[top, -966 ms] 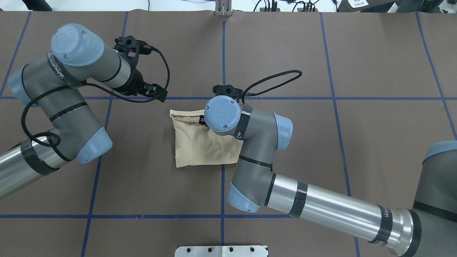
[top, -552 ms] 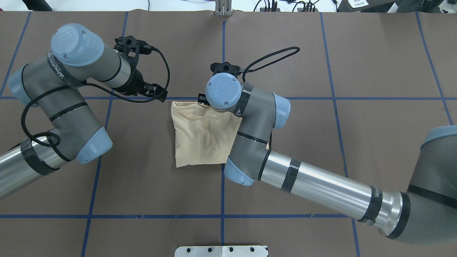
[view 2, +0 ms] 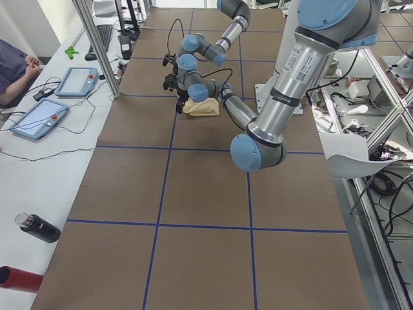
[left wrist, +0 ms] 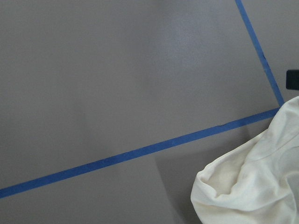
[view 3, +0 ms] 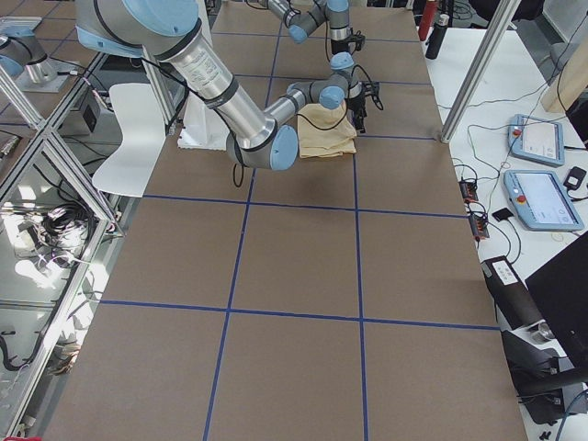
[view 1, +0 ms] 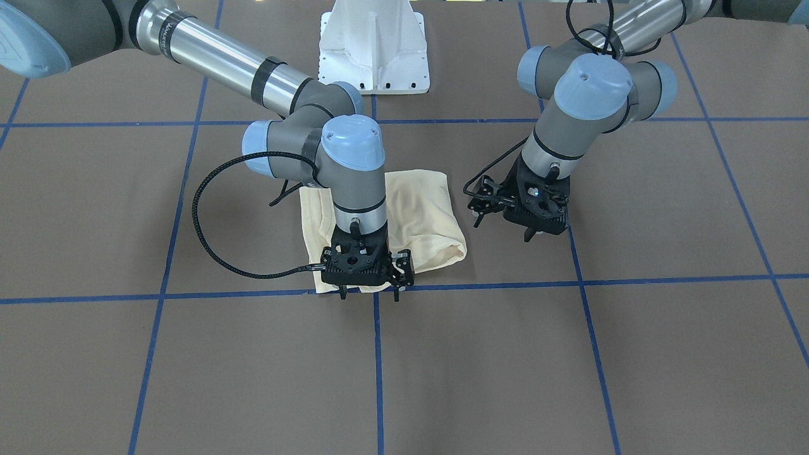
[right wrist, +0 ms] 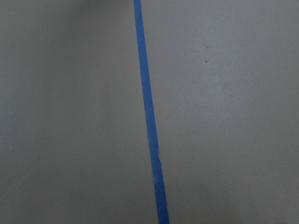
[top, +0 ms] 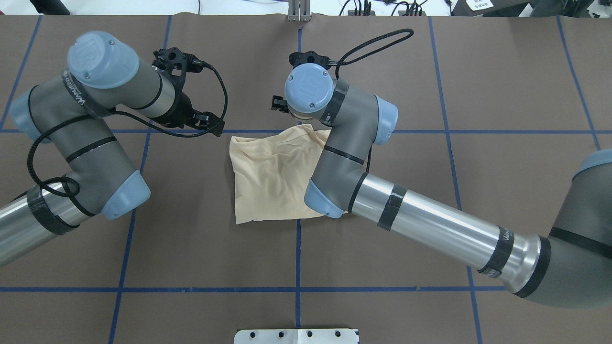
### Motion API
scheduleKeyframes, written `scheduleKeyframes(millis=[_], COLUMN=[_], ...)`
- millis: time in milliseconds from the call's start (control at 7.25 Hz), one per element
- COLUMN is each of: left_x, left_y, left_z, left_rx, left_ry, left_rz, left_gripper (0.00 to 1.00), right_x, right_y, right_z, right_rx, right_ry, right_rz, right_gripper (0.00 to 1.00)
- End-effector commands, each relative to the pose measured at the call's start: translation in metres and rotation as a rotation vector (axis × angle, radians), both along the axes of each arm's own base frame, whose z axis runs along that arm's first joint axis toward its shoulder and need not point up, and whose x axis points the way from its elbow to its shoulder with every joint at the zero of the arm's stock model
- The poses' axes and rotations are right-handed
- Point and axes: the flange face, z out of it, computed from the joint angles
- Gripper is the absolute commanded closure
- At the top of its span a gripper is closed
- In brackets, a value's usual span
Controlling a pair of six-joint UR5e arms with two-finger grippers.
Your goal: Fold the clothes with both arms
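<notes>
Cream-yellow T-shirt [top: 270, 179] lies folded into a rough rectangle mid-table [top: 430, 71], its far edge along a blue tape line [view 1: 189, 295]. Your right gripper [view 1: 370, 294] hangs over that edge, fingers spread and holding nothing. Your left gripper [view 1: 504, 230], likewise parted and empty, hangs near the shirt's side without touching it.

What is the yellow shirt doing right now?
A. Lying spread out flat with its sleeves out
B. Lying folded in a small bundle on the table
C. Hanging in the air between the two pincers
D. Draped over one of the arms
B: the shirt lies as a compact folded bundle on the table, and the right pincer stands open at its edge with nothing in it.
</notes>
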Motion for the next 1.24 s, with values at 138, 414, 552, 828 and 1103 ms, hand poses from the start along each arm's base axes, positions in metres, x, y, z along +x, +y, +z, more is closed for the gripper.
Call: scheduleKeyframes(millis=[138, 414, 552, 828, 1103], left_x=[0.002, 0.033, 0.050, 0.045, -0.023], left_y=[0.003, 0.022, 0.023, 0.020, 0.006], left_z=[0.000, 0.005, 0.010, 0.004, -0.019], left_rx=[-0.060, -0.137, -0.158, -0.126, -0.002], left_ry=[0.012, 0.005, -0.013, -0.022, -0.115], left_rz=[-0.040, -0.087, -0.126, -0.108, -0.030], left_gripper=[0.00, 0.00, 0.00, 0.00, 0.00], right_x=[0.029, 0.069, 0.093, 0.190, 0.317], right_y=[-0.026, -0.054, -0.065, -0.074, -0.058], right_z=[-0.001, 0.012, 0.027, 0.077, 0.128], right_rx=[-0.019, -0.048, -0.059, -0.074, -0.036], right_ry=[-0.016, -0.028, -0.032, -0.023, 0.075], right_rz=[-0.034, -0.084, -0.116, -0.194, -0.292], right_gripper=[0.00, 0.00, 0.00, 0.00, 0.00])
